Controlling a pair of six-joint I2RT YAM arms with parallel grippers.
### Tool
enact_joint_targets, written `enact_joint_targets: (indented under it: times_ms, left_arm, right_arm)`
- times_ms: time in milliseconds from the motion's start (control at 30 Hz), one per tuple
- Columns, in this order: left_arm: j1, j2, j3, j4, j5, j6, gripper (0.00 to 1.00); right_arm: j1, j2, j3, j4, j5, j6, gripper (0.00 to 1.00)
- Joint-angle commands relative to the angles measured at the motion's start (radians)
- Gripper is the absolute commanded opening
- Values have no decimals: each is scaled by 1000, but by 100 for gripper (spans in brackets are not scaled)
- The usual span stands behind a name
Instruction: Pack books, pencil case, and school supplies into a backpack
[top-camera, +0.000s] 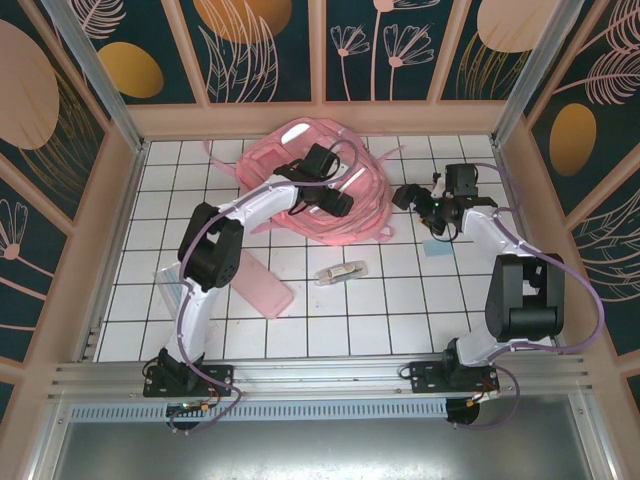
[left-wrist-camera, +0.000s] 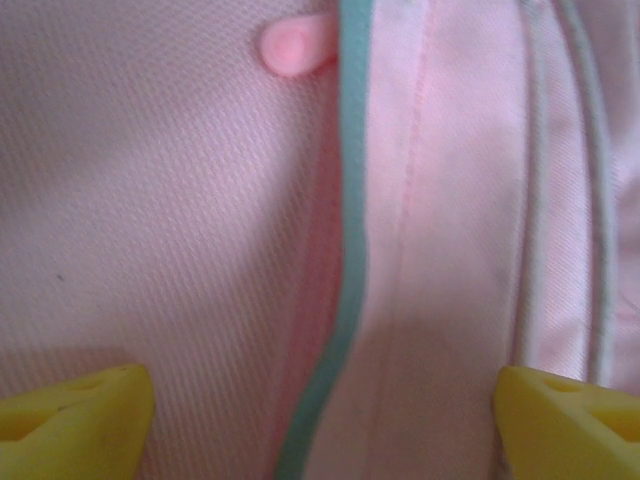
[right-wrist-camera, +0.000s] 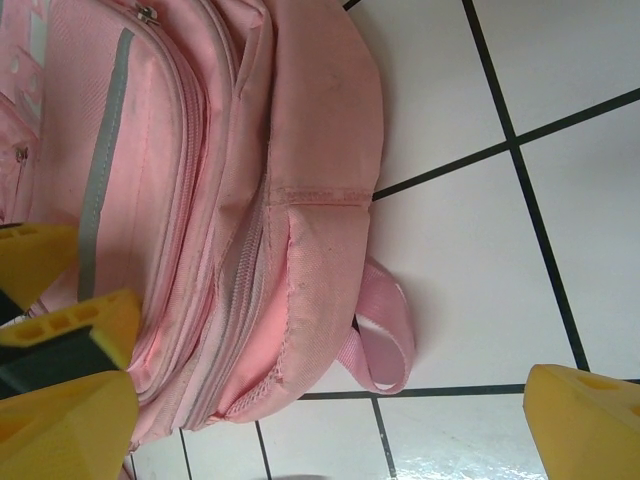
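Left jaws apart over backpack (top-camera: 300, 140); right jaws apart beside it.

White-tiled table (top-camera: 400, 320); on it backpack (top-camera: 365, 205), pencil case (top-camera: 262, 285), clear box (top-camera: 340, 272), pale-blue square (top-camera: 437, 250)

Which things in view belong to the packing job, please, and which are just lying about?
Job: pink backpack, flat pink pencil case, narrow transparent box, tiny pale-blue square.
Not the job: white tiled table, floral wall panels (fixtures, not loose items).
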Motion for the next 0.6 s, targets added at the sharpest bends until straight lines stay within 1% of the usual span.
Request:
enact_joint_targets:
  times_ms: [0, 100, 200, 300, 433, 567]
  left_arm:
    - [-14, -93, -36, -42, 94, -8, 85]
    - [-15, -102, -59, -39, 105, -4, 78]
    - [-19, -89, -78, -36, 100, 2, 77]
    - [-21, -54, -84, -36, 41, 7, 76]
    - [-21, -20, -85, -1, -90, 13, 75]
    - [-21, 18, -82, 26, -164, 19, 72]
  right_arm:
    - [13, -5, 16, 28, -17, -12, 99]
    - [19, 4, 19, 30, -23, -9, 99]
    - [30, 12, 20, 28, -21, -8, 99]
    - [32, 14, 22, 23, -19, -7, 99]
    - [33, 7, 26, 17, -20, -10, 99]
    - [36, 1, 25, 15, -30, -15, 99]
